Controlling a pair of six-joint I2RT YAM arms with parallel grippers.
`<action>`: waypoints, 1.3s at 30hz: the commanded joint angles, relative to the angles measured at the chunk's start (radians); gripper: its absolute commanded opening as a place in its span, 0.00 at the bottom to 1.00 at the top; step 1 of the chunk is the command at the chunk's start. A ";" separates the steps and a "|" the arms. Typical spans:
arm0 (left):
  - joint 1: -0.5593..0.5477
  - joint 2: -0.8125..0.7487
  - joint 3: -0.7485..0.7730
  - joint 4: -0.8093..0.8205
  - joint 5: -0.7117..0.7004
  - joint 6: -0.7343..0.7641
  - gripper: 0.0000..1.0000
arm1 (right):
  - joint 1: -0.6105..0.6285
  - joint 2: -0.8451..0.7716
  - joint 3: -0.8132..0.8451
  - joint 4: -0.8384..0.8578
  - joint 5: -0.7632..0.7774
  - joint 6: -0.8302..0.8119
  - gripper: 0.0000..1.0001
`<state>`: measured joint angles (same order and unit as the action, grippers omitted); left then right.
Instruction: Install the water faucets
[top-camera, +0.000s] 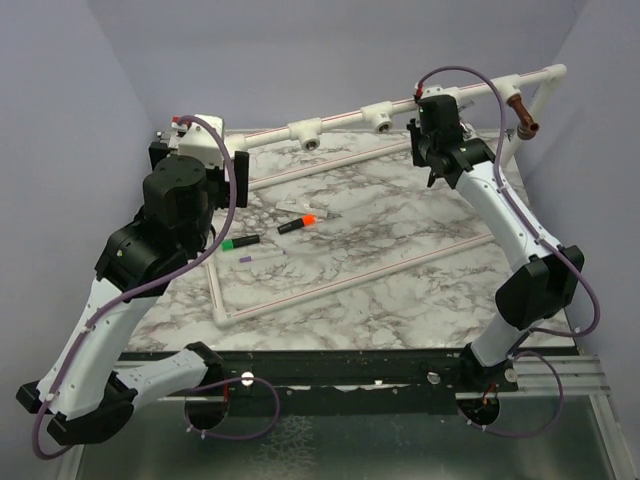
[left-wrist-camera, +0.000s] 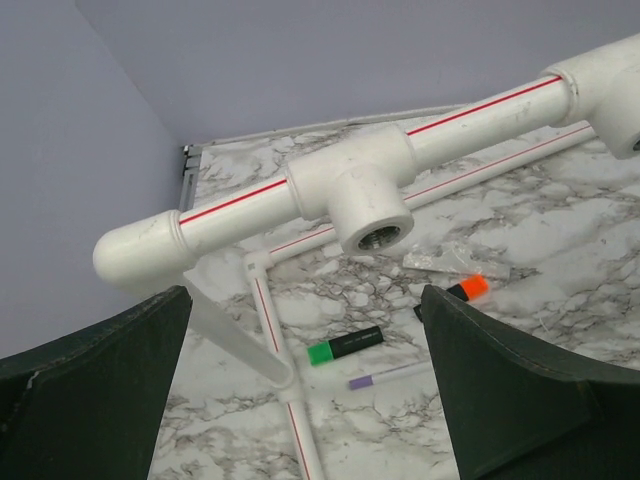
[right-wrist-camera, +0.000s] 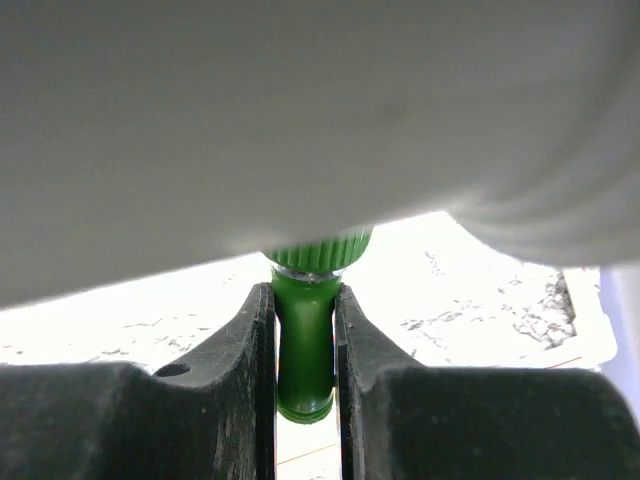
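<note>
Right gripper (right-wrist-camera: 305, 305) clamps one green faucet (right-wrist-camera: 304, 360) under the pipe (right-wrist-camera: 300, 120); left gripper (left-wrist-camera: 305, 300) stands wide open. One copper faucet (top-camera: 523, 113), at least three tees (top-camera: 303, 130) and three pens (top-camera: 240, 242) are visible.

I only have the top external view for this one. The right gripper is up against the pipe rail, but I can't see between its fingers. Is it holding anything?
Observer: Yes. The right wrist view shows the right gripper shut on the green faucet, just under the white pipe.
Operator: And the left gripper? From above its own housing hides the fingers.
Observer: In the left wrist view the left gripper is open with nothing between its fingers, facing a tee fitting.
</note>
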<state>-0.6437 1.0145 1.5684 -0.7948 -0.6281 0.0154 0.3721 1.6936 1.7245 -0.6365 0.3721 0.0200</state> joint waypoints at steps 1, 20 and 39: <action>-0.003 0.045 0.025 0.051 -0.033 -0.006 0.99 | -0.009 -0.098 -0.049 0.038 -0.071 0.039 0.00; 0.179 0.280 0.187 0.160 0.119 -0.062 0.90 | 0.003 -0.409 -0.443 0.274 -0.584 0.120 0.00; 0.586 0.389 0.055 0.176 0.426 -0.272 0.69 | 0.273 -0.463 -0.571 0.493 -0.561 0.185 0.00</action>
<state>-0.0711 1.4082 1.7004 -0.5835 -0.2672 -0.2077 0.6125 1.2415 1.1599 -0.2298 -0.2039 0.1738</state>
